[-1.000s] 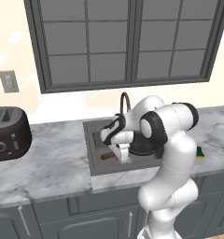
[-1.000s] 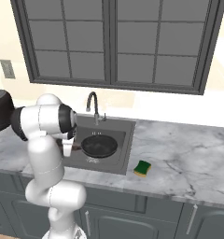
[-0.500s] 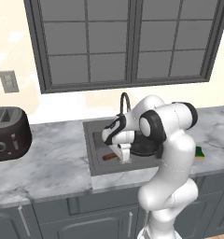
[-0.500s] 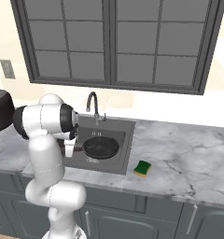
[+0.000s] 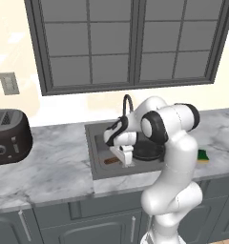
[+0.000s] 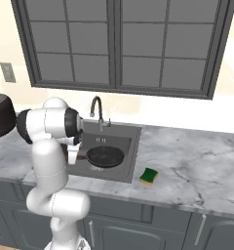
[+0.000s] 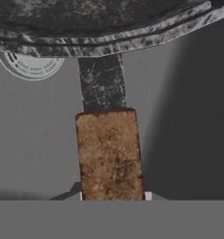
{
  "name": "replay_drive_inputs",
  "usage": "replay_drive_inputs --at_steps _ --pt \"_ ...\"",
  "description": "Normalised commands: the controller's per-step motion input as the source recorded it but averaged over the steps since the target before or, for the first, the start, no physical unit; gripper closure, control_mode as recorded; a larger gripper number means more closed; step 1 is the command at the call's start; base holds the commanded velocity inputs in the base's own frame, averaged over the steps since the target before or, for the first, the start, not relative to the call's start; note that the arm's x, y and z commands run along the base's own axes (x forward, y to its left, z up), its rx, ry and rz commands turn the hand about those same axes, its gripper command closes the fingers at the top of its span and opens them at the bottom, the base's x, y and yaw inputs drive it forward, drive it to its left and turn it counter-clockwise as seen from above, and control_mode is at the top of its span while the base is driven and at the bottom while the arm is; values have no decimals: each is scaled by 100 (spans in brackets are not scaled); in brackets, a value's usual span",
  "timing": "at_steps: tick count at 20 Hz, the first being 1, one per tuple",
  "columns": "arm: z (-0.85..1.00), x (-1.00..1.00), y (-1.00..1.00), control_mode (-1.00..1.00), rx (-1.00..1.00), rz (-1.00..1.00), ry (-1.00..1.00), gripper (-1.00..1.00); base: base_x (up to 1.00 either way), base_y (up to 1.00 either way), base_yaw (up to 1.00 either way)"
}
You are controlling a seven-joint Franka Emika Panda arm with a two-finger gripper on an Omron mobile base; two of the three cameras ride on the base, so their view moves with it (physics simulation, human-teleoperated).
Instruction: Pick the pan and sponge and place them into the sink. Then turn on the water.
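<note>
The black pan (image 6: 105,156) lies in the dark grey sink (image 6: 131,146), over the round drain (image 7: 32,65). Its brown wooden handle (image 7: 110,154) points toward the sink's left side and runs down between my fingertips in the hand view. My gripper (image 5: 127,162) reaches down into the basin and is shut on that handle (image 5: 110,161). My arm hides part of the pan (image 5: 147,150) in the left base view. The yellow and green sponge (image 6: 149,176) lies on the marble counter just right of the sink, apart from the gripper. No water falls from the faucet (image 6: 96,110).
A black toaster (image 5: 9,136) stands at the counter's far left. The dark gooseneck faucet (image 5: 128,102) rises behind the basin, under a large window. Grey marble counter (image 6: 197,171) stretches to the right of the sponge (image 5: 202,155).
</note>
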Motion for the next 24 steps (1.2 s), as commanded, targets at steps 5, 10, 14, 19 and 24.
replay_drive_inputs --at_steps 5,10,14,19,24 --pt "-34 7 16 -100 11 1 -3 100 0 0 0" --pt "-34 7 24 -100 6 0 -9 100 0 0 0" --pt "-45 12 29 -100 -3 0 -11 100 0 0 0" --pt "-45 17 16 -100 -5 0 -11 100 0 0 0" --pt "-45 13 11 -100 -4 0 -7 100 0 0 0"
